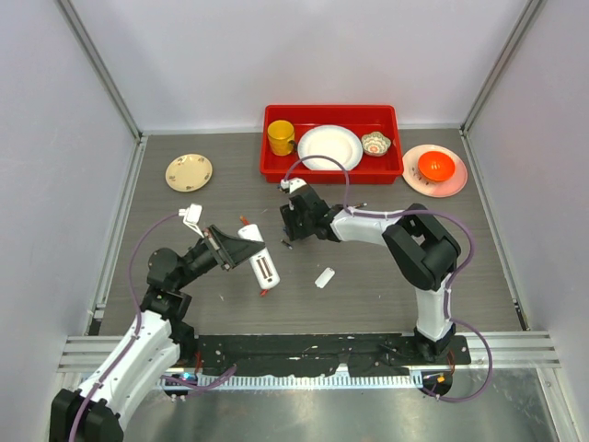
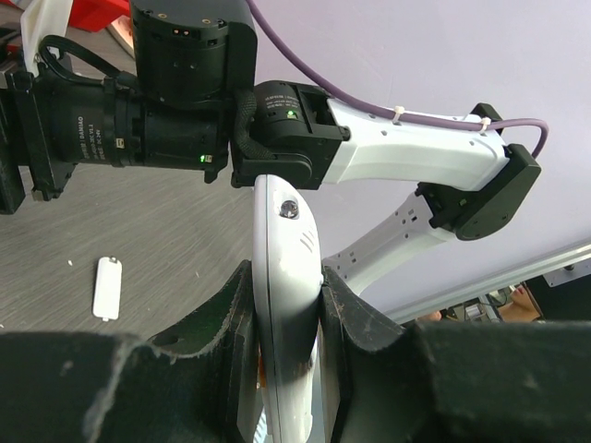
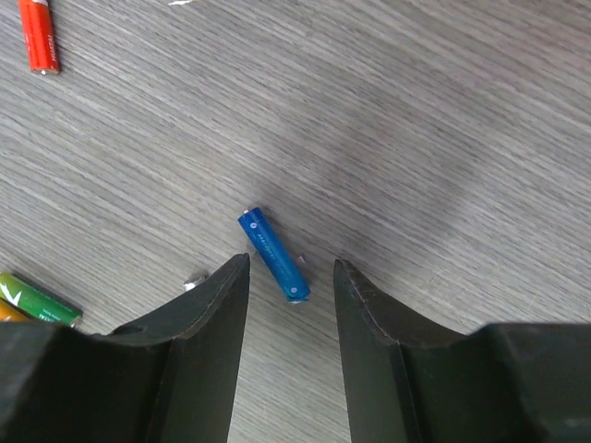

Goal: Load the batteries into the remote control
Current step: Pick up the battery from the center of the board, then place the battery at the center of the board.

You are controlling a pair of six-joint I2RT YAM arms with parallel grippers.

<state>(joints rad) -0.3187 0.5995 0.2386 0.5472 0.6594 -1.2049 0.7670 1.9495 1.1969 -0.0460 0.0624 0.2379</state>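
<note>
My left gripper (image 1: 237, 252) is shut on the white remote control (image 1: 262, 265) and holds it above the table. In the left wrist view the remote (image 2: 284, 231) stands edge-on, clamped between the pads of the gripper (image 2: 288, 309). My right gripper (image 1: 289, 235) is open, low over the table. In the right wrist view a blue battery (image 3: 273, 255) lies on the table just ahead of the gap of the right gripper (image 3: 291, 277), touching neither finger. A red-orange battery (image 3: 40, 35) lies at the top left and a green battery (image 3: 37, 301) at the left edge.
A small plain white plate (image 1: 324, 277) lies on the table right of the remote; it also shows in the left wrist view (image 2: 108, 287). A red tray (image 1: 276, 170) with mug, plate and bowl stands at the back. A pink plate (image 1: 456, 180) sits at the right and a beige plate (image 1: 189, 171) at the left.
</note>
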